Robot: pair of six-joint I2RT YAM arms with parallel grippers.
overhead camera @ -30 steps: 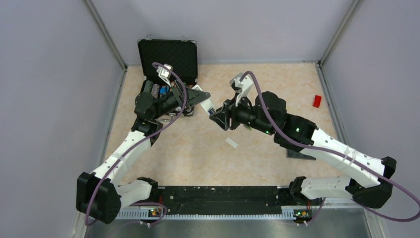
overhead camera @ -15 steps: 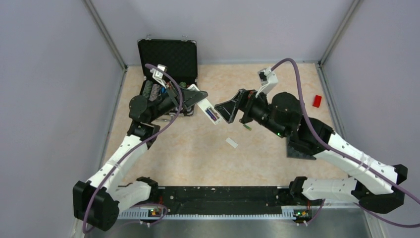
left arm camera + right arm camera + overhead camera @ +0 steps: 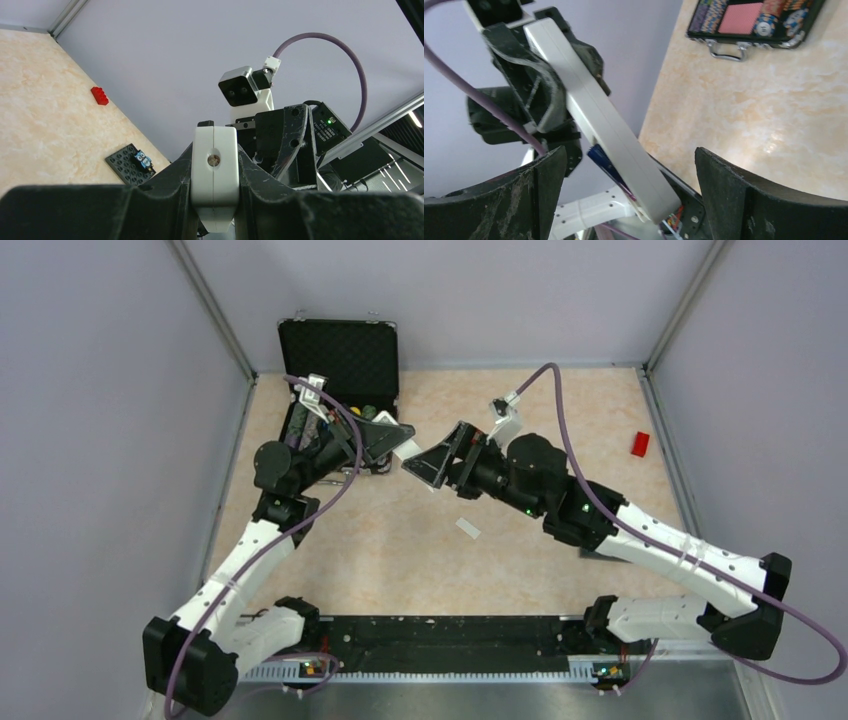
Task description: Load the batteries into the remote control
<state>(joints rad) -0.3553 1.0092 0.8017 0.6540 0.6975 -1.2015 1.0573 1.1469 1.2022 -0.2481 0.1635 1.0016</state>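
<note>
Above the surface [image 3: 400,560], just in front of the open black case [image 3: 340,350], my left hand [image 3: 392,437] holds the remote control [image 3: 215,170] in the air. It is clamped narrowly on the white body, with the free end pointing at the other arm. My right hand [image 3: 438,460] is spread wide and holds nothing. Its jaws stand on either side of that free end, and I see no contact with it.

From the right wrist view the remote runs edge-on between those jaws, and a dark purple battery [image 3: 605,166] sits in the recess on its underside (whether fully seated, I cannot tell from this angle). The green battery is not yet in the recess but lying on the surface, hidden by the right arm.

By my reckoning the loading is half done. What remains is to fit the second cell. The short white cover plate [image 3: 468,528] lies flat on the surface, well apart from both hands, so closing the back is also not yet done.
</note>
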